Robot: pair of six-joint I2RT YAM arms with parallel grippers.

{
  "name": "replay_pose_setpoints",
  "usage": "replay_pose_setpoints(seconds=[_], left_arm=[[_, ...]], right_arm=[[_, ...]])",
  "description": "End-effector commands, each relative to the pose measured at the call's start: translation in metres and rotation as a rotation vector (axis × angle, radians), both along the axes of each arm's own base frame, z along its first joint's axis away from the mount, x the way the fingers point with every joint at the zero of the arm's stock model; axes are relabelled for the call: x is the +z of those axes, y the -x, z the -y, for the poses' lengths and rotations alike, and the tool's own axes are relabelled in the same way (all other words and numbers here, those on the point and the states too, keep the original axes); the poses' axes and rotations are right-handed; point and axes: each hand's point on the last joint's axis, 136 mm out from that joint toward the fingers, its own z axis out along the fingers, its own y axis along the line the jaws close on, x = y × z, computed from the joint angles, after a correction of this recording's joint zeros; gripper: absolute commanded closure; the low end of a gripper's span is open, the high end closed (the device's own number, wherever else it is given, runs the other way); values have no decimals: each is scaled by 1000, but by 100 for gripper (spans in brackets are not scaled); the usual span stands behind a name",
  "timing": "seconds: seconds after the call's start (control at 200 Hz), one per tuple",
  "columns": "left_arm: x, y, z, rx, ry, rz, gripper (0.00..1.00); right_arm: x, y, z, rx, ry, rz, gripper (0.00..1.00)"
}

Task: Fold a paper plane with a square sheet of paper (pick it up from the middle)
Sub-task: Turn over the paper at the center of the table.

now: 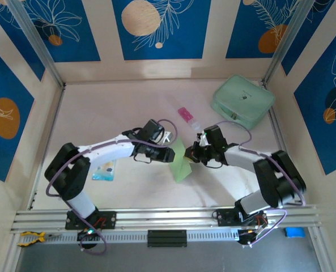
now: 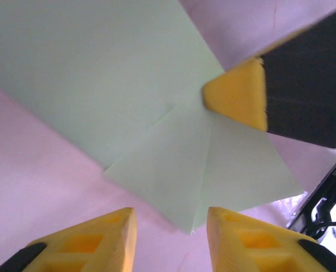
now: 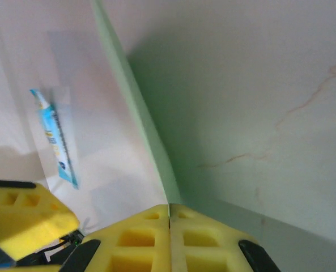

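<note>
Right wrist: right gripper [image 3: 169, 220] clamps the paper [image 3: 135, 105]; left gripper [image 2: 171, 229] parted, seemingly just short.

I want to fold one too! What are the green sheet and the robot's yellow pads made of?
Green sheet: thin matte paper; it shows sharp creases and folded flaps. Yellow pads: probably soft foam or rubber, dull, with moulded square hollows; I can't tell which.
</note>
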Motion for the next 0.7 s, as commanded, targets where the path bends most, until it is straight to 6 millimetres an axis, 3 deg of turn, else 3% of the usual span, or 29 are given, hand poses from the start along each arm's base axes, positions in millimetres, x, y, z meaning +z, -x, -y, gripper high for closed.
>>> replay_pose_setpoints(seconds=[0.0,0.095,0.17,0.265,0.375,0.545,0.695], left_arm=[[22,-2,-17,28,-45,28,59],[34,-9,-19,39,-14,104,59],[49,-9,-31,107,-2,135,59],[71,5,-39,136,73,152,53],[59,12,-63,212,39,159,51],[55,28,-74,221,41,104,50],[59,25,-92,244,0,149,45]], right_arm=[[17,9,11,14,107,69,93],[23,12,22,43,188,158,93],[24,21,33,30,241,126,93],[43,33,31,61,229,135,93],[59,36,44,65,312,175,93],[72,45,59,98,421,187,93],[80,42,65,86,495,213,94]])
